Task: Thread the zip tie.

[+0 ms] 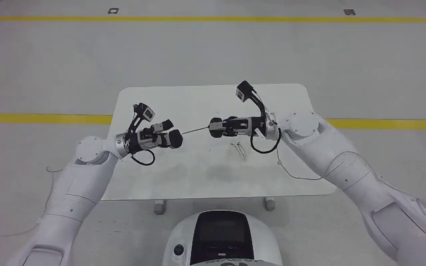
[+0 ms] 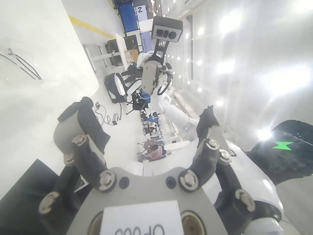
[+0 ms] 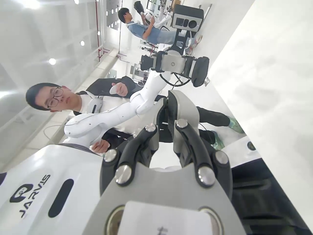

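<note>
The left pincer (image 2: 146, 107) hangs over the white tabletop (image 1: 200, 174), its fingers spread wide with nothing between them. The black zip tie (image 1: 196, 130) runs straight through the air from just off its tips across to the right pincer (image 3: 168, 99), whose fingers are pressed together on the tie's other end. Whether the free tip touches the left pincer cannot be told. Spare zip ties (image 1: 239, 147) lie on the tabletop near the right pincer.

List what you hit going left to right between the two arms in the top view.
left gripper, open → zip tie, a thin dark strand in the gap above the table → right gripper, shut on the zip tie's right end.
</note>
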